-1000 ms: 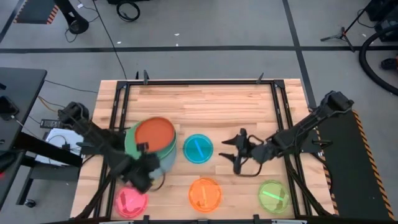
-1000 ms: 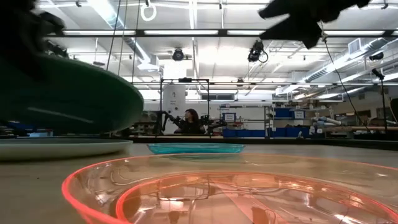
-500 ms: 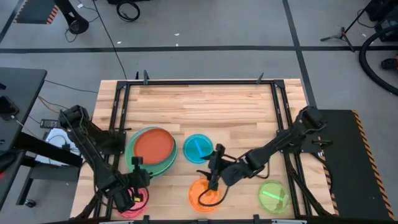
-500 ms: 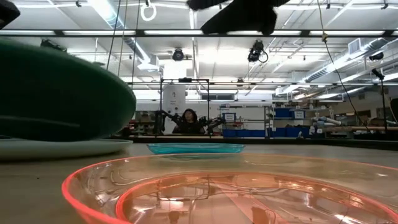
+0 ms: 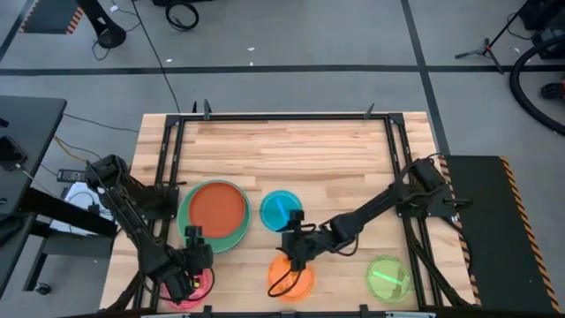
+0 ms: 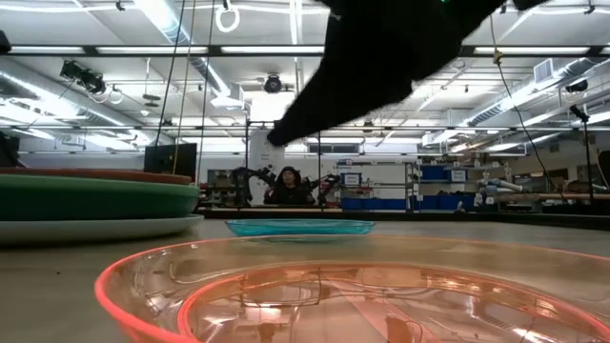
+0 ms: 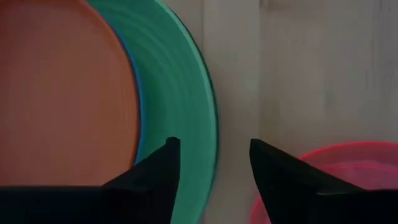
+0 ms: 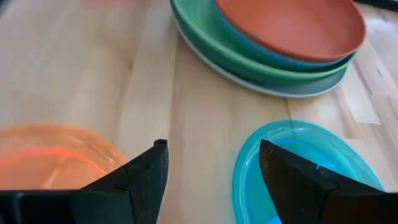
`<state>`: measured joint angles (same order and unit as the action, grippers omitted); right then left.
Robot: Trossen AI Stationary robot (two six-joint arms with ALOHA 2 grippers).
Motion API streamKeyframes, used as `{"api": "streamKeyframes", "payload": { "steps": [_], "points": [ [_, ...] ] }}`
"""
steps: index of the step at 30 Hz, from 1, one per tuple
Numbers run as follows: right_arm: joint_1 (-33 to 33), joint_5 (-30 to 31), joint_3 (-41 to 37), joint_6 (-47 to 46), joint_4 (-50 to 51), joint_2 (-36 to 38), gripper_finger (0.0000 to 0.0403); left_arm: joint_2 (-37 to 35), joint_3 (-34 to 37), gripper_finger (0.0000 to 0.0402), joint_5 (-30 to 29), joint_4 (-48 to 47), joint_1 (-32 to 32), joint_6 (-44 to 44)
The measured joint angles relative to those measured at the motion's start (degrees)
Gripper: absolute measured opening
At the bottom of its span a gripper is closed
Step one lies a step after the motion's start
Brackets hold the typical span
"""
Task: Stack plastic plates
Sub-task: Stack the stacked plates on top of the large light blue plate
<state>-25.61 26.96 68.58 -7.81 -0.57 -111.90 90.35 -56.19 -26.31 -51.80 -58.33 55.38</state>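
Small translucent plates, four: pink point(image 5: 196, 284), half hidden under the left gripper point(image 5: 188, 268), fingers apart, empty; orange point(image 5: 291, 276), partly under the right gripper point(image 5: 292, 247), likewise spread and empty; lime point(image 5: 388, 279); teal point(image 5: 281, 210). Opaque stack point(image 5: 214, 212), red-orange topmost, lower plates showing as rims only, count uncertain.

Wooden table point(image 5: 291, 150), seated person point(image 6: 286, 185) beyond

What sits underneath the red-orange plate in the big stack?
Under the red-orange plate the right wrist view shows a blue rim, then a green plate, then a pale one on the table. Only their edges show; any plates nested between are hidden.
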Motion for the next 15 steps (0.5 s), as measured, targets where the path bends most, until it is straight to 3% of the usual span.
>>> {"api": "streamKeyframes", "payload": {
  "steps": [5, 9, 12, 15],
  "points": [
    [1.8, -3.0, 0.0, 2.8, 0.4, -1.6, 0.0236, 0.0, -3.7, 0.0202, 1.1, -1.7, -1.5, 2.4],
    [2.5, -2.1, 0.0, -0.5, 3.9, -1.5, 0.0222, -0.3, -8.7, 0.0189, 0.4, -4.1, -3.5, 2.9],
    [3.3, -1.9, 0.0, -3.0, 7.9, -1.5, 0.0218, -1.7, -13.5, 0.0177, -4.9, -7.3, -5.5, 3.7],
    [4.2, -1.8, -0.1, -5.8, 11.7, -1.5, 0.0217, -4.4, -16.6, 0.0166, -14.5, -8.3, -8.5, 3.6]
  ]
}}
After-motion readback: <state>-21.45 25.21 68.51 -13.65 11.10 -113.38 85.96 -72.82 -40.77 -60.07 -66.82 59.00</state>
